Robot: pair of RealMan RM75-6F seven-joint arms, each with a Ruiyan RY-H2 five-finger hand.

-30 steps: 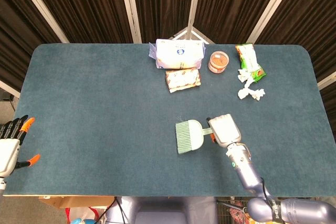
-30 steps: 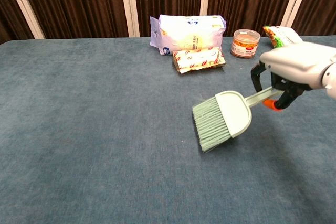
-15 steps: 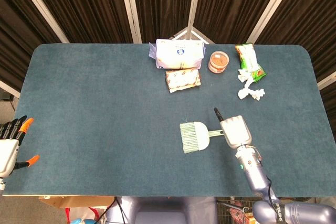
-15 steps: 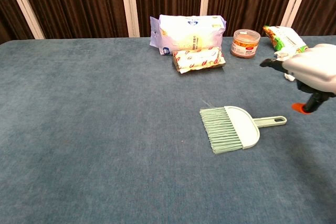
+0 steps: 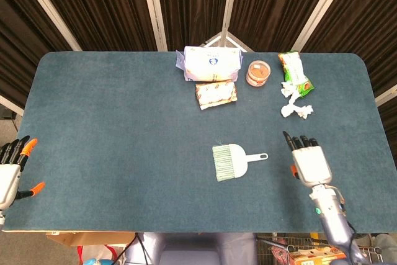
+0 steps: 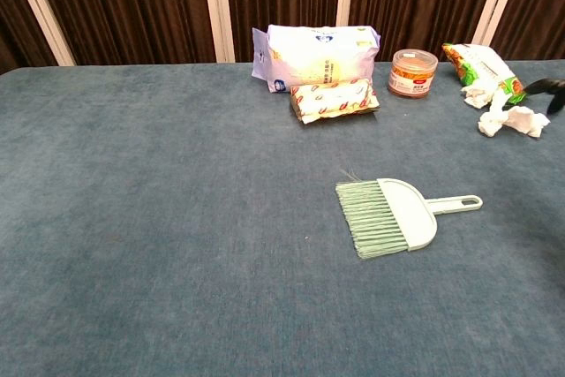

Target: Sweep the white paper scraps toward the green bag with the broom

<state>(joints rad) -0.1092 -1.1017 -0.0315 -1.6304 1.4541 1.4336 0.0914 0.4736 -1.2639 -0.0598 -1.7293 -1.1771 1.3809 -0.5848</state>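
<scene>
Blue-grey cloth: covers the table (image 5: 111, 128), where every item in the scene lies.
Left hand (image 5: 11, 173): at the near left edge, off the table top, fingers spread and holding nothing.
Right hand (image 5: 308, 161): over the near right of the table, fingers straight and slightly apart, holding nothing, apart from the broom's handle; in the chest view only dark fingertips (image 6: 549, 90) show at the right edge.
Broom (image 5: 232, 161): one, pale green, lies flat near the table's centre, bristles to the left, handle pointing right, touched by neither hand.
White paper scraps (image 5: 295, 102): a crumpled cluster at the far right, beyond the broom and well apart from it; the pieces cannot be counted.
Green bag (image 5: 294, 72): one, at the far right edge, touching the nearest scraps.
Jar (image 5: 258, 73): one, with an orange lid, closed, left of the green bag; contents not readable.
Patterned packet (image 5: 216, 94): one, sealed, just in front of the white pack.
White pack (image 5: 209, 63): one, sealed, farthest back at the centre.
</scene>
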